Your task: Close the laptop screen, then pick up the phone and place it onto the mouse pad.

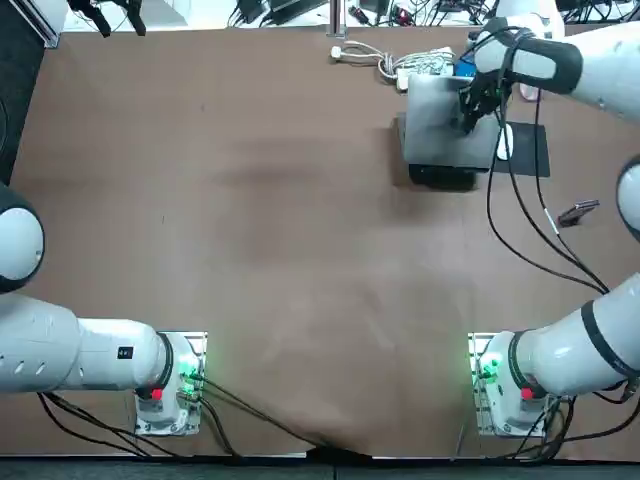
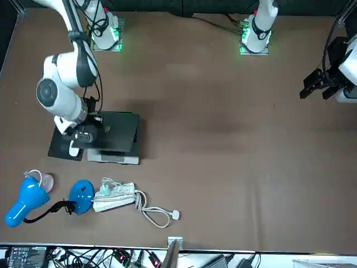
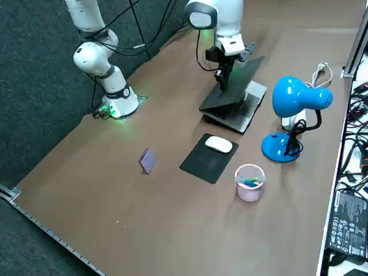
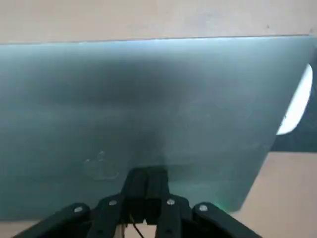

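grey laptop [image 1: 435,135], black mouse pad [image 3: 206,162], purple phone [image 3: 147,160]

My right gripper [image 1: 470,110], fingers [image 4: 146,181] pressed together, rests on the back of the tilted laptop lid [image 1: 438,118], which blocks everything beneath me. Close at 12 o'clock stands the blue lamp [image 3: 296,99]. At 11 the power strip [image 1: 422,62] clutters the far edge, and towards 2 sits the pink cup [image 3: 249,183]. At 4 the mouse [image 1: 504,142] takes the edge of the mouse pad [image 1: 530,158] nearest the laptop, while the rest of the pad is bare. Beyond it, between 4 and 5, the phone [image 1: 578,212] has open table all round. From 6 round to 10 the table [image 1: 250,220] lies bare and wide.
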Robot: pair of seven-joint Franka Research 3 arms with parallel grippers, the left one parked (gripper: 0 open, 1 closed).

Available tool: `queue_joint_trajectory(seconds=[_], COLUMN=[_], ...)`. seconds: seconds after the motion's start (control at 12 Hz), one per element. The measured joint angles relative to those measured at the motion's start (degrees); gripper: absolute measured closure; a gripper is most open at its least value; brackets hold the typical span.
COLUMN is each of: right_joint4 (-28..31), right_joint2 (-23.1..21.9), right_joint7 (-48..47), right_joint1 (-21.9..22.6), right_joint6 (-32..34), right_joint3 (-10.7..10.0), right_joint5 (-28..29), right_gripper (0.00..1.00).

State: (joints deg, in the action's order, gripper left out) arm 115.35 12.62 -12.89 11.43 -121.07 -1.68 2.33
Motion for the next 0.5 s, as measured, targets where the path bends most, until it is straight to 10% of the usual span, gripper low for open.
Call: queue_joint_trajectory(seconds=[0.5], right_joint4=[-7.78], right_joint2=[8.27], right_joint7=[1.02], right_joint1=[-0.14], right_joint6=[2.18], right_joint3=[-0.62], right_joint5=[-0.12], right_gripper=[0.98])
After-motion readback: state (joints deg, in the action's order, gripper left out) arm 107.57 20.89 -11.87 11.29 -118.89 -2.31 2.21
